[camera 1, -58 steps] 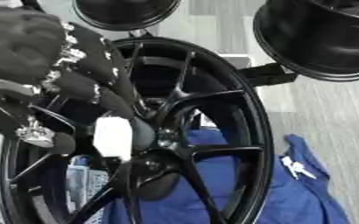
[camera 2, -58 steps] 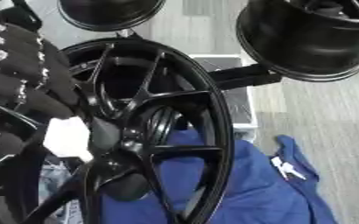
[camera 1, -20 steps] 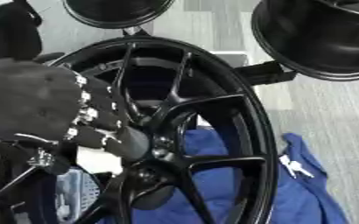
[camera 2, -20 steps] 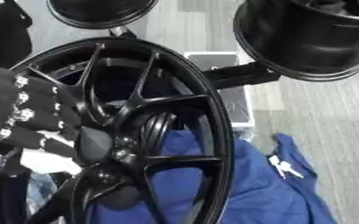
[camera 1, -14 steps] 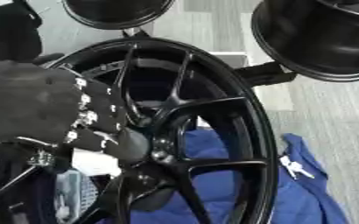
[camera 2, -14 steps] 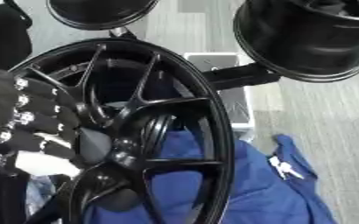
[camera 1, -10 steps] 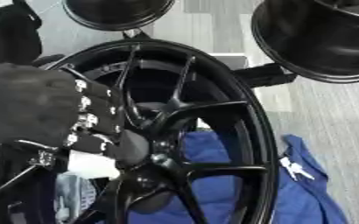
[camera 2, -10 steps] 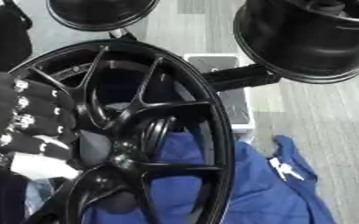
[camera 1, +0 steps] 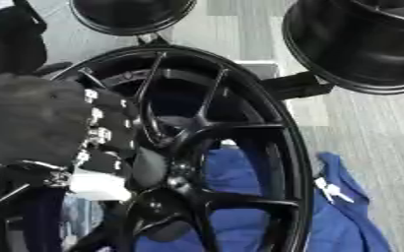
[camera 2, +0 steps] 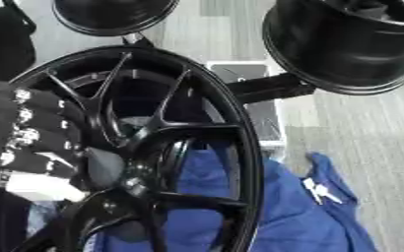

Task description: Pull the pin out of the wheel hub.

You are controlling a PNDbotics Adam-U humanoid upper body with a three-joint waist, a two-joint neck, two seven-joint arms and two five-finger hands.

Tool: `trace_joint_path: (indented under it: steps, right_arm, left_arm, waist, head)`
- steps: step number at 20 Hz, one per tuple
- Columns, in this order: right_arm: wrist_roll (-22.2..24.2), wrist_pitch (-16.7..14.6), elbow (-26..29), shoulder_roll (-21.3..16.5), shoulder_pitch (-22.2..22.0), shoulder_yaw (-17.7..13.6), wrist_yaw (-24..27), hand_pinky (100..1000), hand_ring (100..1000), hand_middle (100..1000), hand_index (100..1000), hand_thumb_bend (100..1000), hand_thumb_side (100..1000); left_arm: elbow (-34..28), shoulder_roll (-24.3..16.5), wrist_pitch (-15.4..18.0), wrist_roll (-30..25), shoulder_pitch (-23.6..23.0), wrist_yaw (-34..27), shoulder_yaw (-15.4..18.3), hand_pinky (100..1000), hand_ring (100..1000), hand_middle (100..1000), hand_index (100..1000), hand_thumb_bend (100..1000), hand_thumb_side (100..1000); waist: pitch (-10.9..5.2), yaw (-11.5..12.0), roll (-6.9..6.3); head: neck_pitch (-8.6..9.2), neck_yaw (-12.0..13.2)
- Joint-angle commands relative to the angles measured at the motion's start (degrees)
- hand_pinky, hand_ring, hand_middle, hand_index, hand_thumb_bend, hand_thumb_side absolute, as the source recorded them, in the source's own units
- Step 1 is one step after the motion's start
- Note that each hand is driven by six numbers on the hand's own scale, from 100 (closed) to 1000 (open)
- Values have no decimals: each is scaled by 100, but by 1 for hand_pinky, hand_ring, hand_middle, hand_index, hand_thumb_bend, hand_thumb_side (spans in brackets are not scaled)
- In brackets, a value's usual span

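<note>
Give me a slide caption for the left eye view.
Left robot hand at the hub of a black wheel, blue cloth behind.

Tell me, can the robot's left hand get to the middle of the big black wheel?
Probably yes. The left hand is already right beside the wheel hub, with its fingers curled toward the centre by something white. Nothing sits between them. I cannot make out the pin itself.
</note>
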State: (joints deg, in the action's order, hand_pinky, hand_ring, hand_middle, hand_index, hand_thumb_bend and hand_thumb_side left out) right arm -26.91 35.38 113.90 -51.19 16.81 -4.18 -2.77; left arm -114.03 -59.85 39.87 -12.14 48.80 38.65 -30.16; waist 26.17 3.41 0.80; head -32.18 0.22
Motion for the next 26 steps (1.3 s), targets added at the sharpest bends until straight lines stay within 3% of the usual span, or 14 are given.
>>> trace_joint_path:
  steps: [1, 10, 14, 21, 26]
  right_arm:
    - [-65, 22, 69, -126, 24, -44, 68, 727, 590, 472, 682, 100, 383]
    - [-104, 20, 69, -114, -2, -42, 100, 726, 590, 471, 682, 100, 385]
    - [-119, 13, 69, -111, -9, -44, 105, 726, 589, 471, 682, 100, 386]
    - [-158, 12, 69, -100, -39, -62, 120, 725, 589, 470, 682, 100, 386]
    - [-187, 18, 69, -113, -68, -73, 135, 725, 588, 469, 681, 100, 388]
  left_arm:
    - [-56, -106, 6, 94, 51, -112, 60, 714, 588, 441, 574, 485, 100]
    - [-56, -145, -123, 285, 32, -478, 227, 704, 559, 392, 493, 509, 100]
    - [-56, -158, -256, 384, -8, -740, 359, 695, 489, 315, 415, 475, 100]
    - [-56, -115, -612, 443, 73, -1325, 689, 701, 467, 289, 399, 442, 100]
    - [-56, -151, -774, 441, 284, -1745, 1054, 701, 464, 280, 395, 473, 100]
  waist:
    - [-123, 5, 0]
    - [-149, 14, -16]
    - [-162, 27, -21]
    - [-188, 36, -17]
    - [-199, 86, -24]
  head:
    - [53, -30]
    - [63, -47]
    - [65, -55]
    - [70, -74]
    - [63, -95]
